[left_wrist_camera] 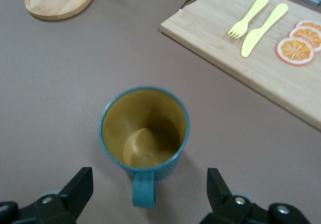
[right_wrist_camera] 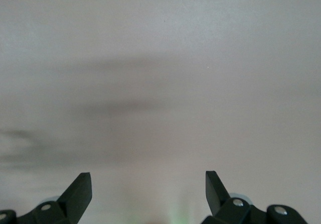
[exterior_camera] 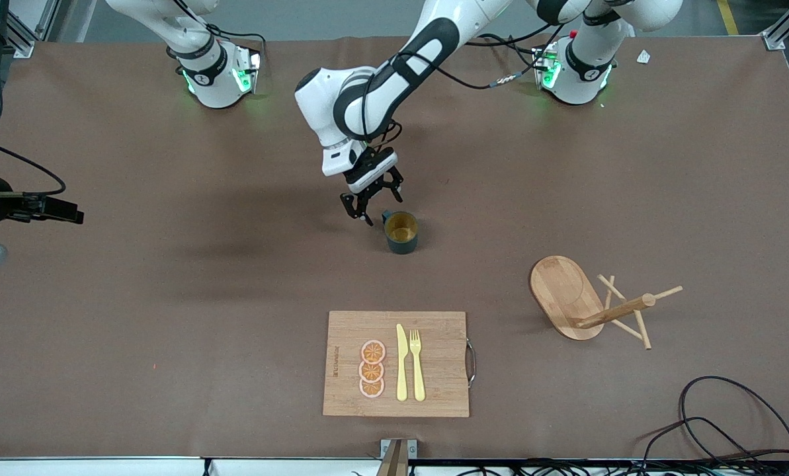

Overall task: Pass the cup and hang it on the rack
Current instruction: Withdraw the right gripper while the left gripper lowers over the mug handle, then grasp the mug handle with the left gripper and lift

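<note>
The dark teal cup [exterior_camera: 401,232] stands upright in the middle of the table, tan inside showing. My left gripper [exterior_camera: 383,207] is open and hovers low beside it, on the side away from the front camera. In the left wrist view the cup [left_wrist_camera: 145,128] sits just ahead of the open fingers [left_wrist_camera: 80,186], with its loop handle pointing between them, untouched. The wooden rack [exterior_camera: 566,294] is toward the left arm's end of the table and stands upright, its post [exterior_camera: 616,311] and pegs rising above the table. My right gripper [exterior_camera: 63,210] waits open over bare table at the right arm's end.
A rectangular wooden cutting board [exterior_camera: 434,396] lies nearer the front camera than the cup, with a yellow knife [exterior_camera: 401,363], a yellow fork [exterior_camera: 417,363] and orange slices [exterior_camera: 372,370] on it. Black cables [exterior_camera: 731,423] loop at the front edge toward the left arm's end.
</note>
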`<state>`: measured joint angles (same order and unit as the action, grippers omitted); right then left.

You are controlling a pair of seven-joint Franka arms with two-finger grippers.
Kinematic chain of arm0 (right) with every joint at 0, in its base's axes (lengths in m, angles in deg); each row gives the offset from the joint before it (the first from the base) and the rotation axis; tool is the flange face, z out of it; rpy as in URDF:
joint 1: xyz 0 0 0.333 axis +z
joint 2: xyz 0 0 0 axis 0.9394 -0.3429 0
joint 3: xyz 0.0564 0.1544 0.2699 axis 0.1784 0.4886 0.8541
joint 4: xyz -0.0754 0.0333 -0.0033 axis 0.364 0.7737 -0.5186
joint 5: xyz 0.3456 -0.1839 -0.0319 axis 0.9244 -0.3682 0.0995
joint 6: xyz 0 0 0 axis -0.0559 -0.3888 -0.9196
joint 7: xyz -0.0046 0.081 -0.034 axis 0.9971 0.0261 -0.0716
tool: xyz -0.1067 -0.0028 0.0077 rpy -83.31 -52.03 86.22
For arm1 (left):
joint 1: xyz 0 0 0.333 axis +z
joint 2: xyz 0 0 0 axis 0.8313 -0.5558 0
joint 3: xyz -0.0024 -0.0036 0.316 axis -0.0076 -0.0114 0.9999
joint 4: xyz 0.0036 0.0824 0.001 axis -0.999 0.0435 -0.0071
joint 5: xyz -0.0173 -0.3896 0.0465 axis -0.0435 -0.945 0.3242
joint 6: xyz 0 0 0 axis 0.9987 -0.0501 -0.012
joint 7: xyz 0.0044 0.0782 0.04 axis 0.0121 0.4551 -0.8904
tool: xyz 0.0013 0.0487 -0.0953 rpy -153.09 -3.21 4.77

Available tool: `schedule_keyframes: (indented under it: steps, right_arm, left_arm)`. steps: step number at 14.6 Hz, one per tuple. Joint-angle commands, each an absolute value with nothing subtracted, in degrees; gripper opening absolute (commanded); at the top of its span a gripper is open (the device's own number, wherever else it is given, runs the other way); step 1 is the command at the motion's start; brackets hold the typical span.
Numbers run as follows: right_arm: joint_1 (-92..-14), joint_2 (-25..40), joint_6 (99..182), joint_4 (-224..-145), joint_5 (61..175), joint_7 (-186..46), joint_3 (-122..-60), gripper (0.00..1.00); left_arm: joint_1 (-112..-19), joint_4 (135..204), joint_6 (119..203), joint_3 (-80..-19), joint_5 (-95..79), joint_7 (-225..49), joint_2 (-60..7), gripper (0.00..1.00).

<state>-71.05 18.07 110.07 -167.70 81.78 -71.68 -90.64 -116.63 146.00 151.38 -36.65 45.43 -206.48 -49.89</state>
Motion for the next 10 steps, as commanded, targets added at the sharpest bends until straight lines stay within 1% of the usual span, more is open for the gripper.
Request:
schedule_keyframes:
  steps: [1,7,10]
  right_arm:
    - [-71.35,18.86,109.20,-166.94,80.86,-72.98,-90.18,1.00]
    - [-70.74,18.77,109.12,-166.58,81.82,-73.33,-90.09,1.00]
    - [-69.42,20.43,108.06,-168.25,81.66,-72.54,-90.00,1.00]
  left_arm:
    - [-118.37,144.41,151.32,-35.84,47.56,-207.73,-52.46,1.00]
    - [-118.55,144.50,151.32,-35.84,51.51,-209.04,-55.80,0.99]
    - [-118.64,144.50,151.32,-35.84,52.75,-209.14,-57.04,0.97]
